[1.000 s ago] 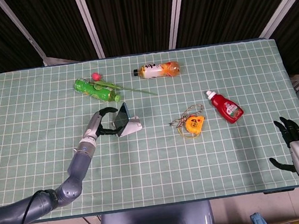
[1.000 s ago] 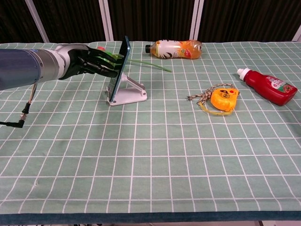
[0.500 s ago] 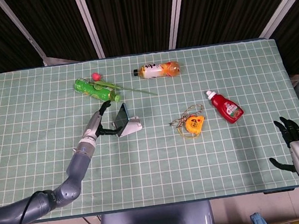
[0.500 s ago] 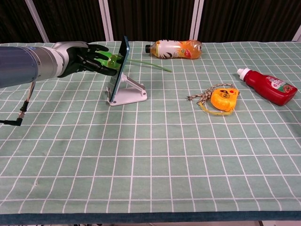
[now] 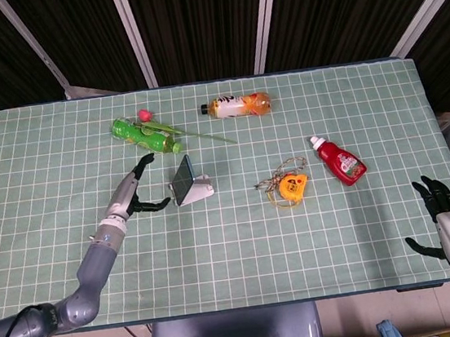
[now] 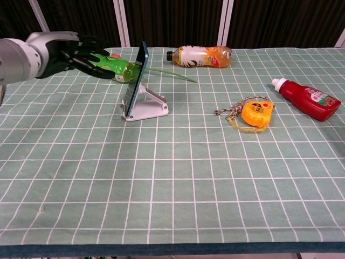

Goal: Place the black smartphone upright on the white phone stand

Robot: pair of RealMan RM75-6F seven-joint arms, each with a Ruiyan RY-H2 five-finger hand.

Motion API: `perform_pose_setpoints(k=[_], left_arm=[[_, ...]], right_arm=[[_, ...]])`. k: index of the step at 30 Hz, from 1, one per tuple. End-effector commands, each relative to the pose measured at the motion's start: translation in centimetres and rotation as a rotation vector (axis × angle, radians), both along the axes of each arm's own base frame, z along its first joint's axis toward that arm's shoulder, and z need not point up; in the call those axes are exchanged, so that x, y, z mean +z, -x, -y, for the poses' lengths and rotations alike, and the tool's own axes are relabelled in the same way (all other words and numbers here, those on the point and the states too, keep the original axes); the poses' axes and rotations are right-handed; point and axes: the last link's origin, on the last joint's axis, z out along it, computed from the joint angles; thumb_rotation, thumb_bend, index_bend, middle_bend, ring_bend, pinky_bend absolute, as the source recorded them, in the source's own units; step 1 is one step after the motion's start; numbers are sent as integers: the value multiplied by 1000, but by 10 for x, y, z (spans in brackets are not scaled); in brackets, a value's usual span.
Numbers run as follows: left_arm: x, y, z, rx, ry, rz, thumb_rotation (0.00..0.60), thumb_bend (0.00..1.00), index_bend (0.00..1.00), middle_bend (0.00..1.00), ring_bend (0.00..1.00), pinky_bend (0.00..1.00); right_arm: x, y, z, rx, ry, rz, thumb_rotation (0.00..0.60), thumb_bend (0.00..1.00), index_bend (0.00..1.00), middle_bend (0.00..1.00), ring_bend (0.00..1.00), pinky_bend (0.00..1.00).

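Note:
The black smartphone (image 5: 182, 179) (image 6: 136, 79) leans upright on the white phone stand (image 5: 198, 191) (image 6: 148, 107), left of the table's middle. My left hand (image 5: 136, 192) (image 6: 70, 54) hovers a short way to the left of the phone, fingers spread, holding nothing and clear of both phone and stand. At the table's front right corner my right hand (image 5: 449, 221) hangs past the edge with its fingers apart and nothing in them; the chest view does not show it.
A green bottle (image 5: 145, 135) (image 6: 114, 66) and a flower stem (image 5: 204, 136) lie just behind the stand. An orange drink bottle (image 5: 239, 105) (image 6: 199, 55) lies at the back. A yellow tape measure (image 5: 292, 186) (image 6: 254, 114) and red sauce bottle (image 5: 339, 160) (image 6: 309, 99) sit to the right.
My left hand has let go of the phone and drawn back to the left, fingers opening. The phone stays leaning on the stand. The right hand has not moved.

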Motion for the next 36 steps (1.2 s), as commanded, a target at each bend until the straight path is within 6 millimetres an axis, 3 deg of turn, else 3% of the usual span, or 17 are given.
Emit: perform_pose_setpoints(k=[1, 12, 23, 30, 36], left_arm=[[22, 20, 22, -32, -44, -91, 600, 220, 8, 44, 0, 0], [82, 75, 94, -227, -143, -509, 600, 219, 0, 14, 0, 0], [115, 141, 164, -227, -249, -774, 600, 124, 0, 0, 0, 0], [124, 163, 188, -223, -318, -834, 600, 121, 0, 0, 0, 0], [125, 167, 189, -216, -344, -826, 600, 121, 0, 0, 0, 0]], right_arm=[[0, 0, 0, 0, 0, -1, 600, 272, 25, 0, 0, 187], [0, 0, -2, 4, 1, -2, 600, 272, 25, 0, 0, 187], [1, 1, -4, 2, 7, -2, 600, 272, 25, 0, 0, 187], [1, 0, -4, 2, 9, -4, 600, 272, 25, 0, 0, 187], [1, 0, -6, 5, 12, -5, 600, 272, 25, 0, 0, 187]])
